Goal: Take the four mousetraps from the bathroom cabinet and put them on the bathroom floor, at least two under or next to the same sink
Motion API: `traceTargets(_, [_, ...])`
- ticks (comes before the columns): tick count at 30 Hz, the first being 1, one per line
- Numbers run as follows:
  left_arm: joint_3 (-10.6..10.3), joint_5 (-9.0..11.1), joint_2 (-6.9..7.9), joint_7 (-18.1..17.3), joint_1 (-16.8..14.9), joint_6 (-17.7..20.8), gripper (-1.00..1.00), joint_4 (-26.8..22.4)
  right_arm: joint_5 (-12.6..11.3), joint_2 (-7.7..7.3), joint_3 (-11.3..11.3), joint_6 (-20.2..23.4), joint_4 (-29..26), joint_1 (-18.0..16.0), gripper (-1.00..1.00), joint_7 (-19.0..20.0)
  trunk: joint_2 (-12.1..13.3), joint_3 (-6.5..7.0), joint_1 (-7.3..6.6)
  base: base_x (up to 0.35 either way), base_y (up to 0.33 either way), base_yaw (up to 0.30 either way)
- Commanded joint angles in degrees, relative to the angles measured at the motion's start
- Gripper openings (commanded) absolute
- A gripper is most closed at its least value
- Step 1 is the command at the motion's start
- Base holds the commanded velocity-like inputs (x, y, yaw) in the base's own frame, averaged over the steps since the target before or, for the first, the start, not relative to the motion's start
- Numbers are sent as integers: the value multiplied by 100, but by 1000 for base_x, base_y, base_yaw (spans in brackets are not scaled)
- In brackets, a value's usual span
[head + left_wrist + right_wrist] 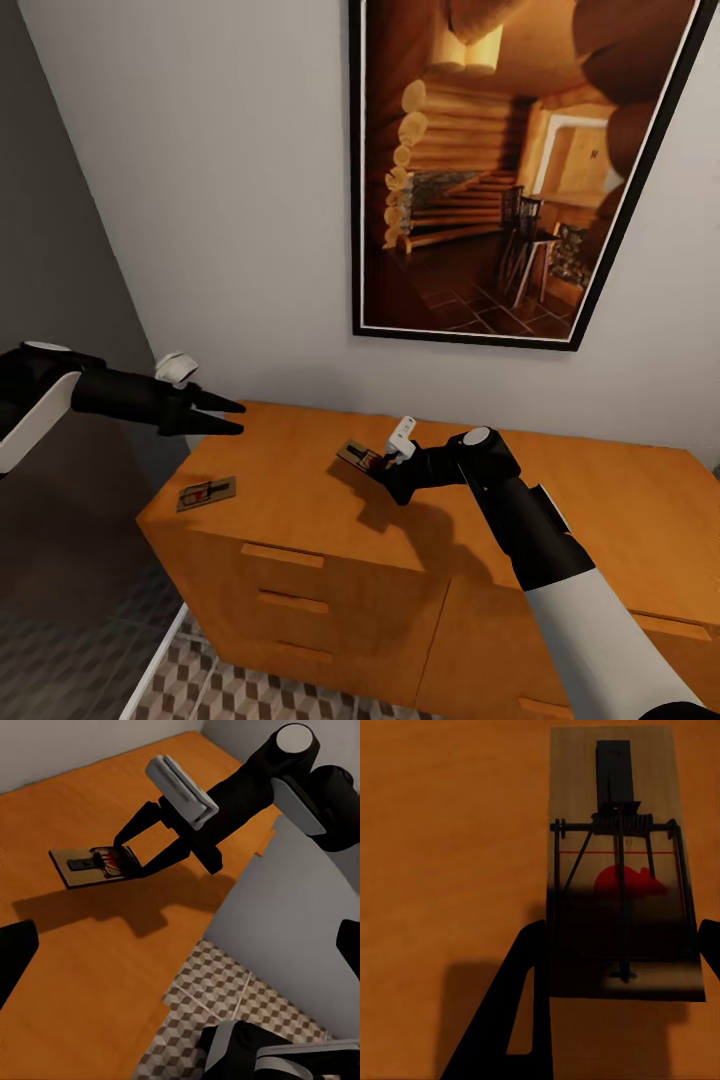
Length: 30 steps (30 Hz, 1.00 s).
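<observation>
A small flat tan wooden mousetrap (619,870) with dark wire and a red mouse mark is pinched by its end in the black right gripper (382,463), lifted just above the orange-brown wooden cabinet (300,500). A second mousetrap (206,492) is left lying near the cabinet's corner. The left gripper (232,416) hangs empty, fingers parted. Nothing's been placed on the cube-patterned tile floor (215,690) yet, as far as can be seen. Drawers are shut, so contents can't be told.

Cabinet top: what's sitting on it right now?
One mousetrap lies flat near the cabinet's left corner. A second mousetrap is held above it in the right gripper. Drawer contents are hidden.
</observation>
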Motion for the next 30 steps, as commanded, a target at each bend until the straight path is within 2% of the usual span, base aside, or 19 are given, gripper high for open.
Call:
traceTargets(1, [-13,19,21,1,-9,32,100,2,31,3,-4,46,-6,-5,-100,54,-4,-7,0,0,0,-4])
traceTargets(14, [-36,-1,124,4,-9,28,100,29,29,3,-4,54,-14,-5,-100,54,-4,-6,0,0,0,-1])
traceTargets(17, [-25,-2,255,3,-9,28,100,23,30,3,-4,51,-15,-5,-100,54,-4,-6,0,0,0,0])
traceTargets(24, [-11,-1,335,0,-9,35,100,15,29,3,-4,49,-11,-5,-100,54,-4,15,0,0,0,-97])
traceTargets(30, [15,5,604,-3,-9,37,100,-1,29,3,-4,51,-15,-5,-100,54,-4,30,0,0,0,-84])
